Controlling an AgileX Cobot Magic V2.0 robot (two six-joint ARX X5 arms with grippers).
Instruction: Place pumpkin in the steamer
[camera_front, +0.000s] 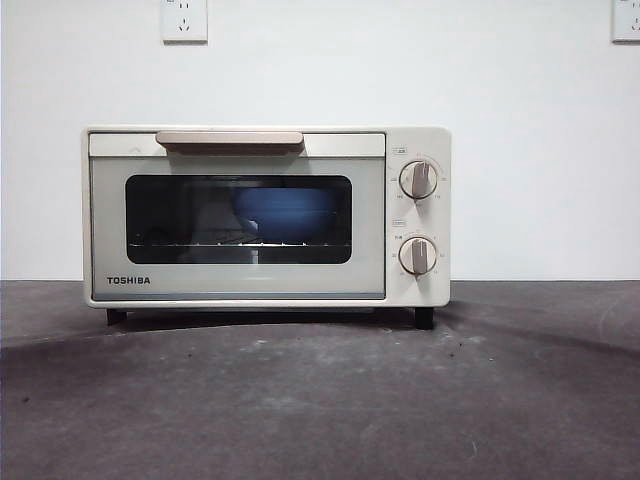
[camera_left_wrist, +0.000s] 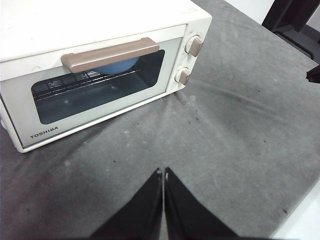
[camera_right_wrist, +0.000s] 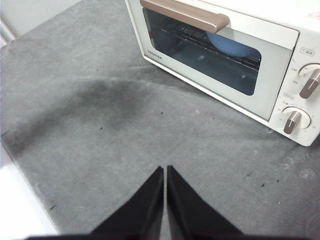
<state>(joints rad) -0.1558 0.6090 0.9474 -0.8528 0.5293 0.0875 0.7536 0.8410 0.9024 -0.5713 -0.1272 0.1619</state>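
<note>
Steamer (camera_front: 265, 215): cream-white TOSHIBA countertop oven, standing on the dark grey table (camera_front: 320, 400), door shut, four short black feet underneath.
Door handle (camera_front: 229, 141): tan bar across the top of the steamer's door, level.
Window (camera_front: 238, 219): dark glass in the steamer's door, wire rack (camera_front: 200, 243) visible behind it.
Knobs: two round ones stacked on the steamer's right-hand panel, upper knob (camera_front: 418, 180) and lower knob (camera_front: 418, 255), both pointers roughly upright.
Blue bowl (camera_front: 285, 215): inside the steamer, on the rack, toward the knob side of the window.
Pumpkin: not visible in any view; possibly inside the blue bowl behind the dark glass, but cannot tell.
Left gripper (camera_left_wrist: 163, 172): above bare table in front of the steamer, well apart from its door, jaws pressed together, nothing between them.
Right gripper (camera_right_wrist: 165, 169): likewise over bare table in front of the steamer, well apart from it, jaws closed tip to tip, empty.
Wall sockets (camera_front: 184, 19): on the white wall behind and above the steamer.
</note>
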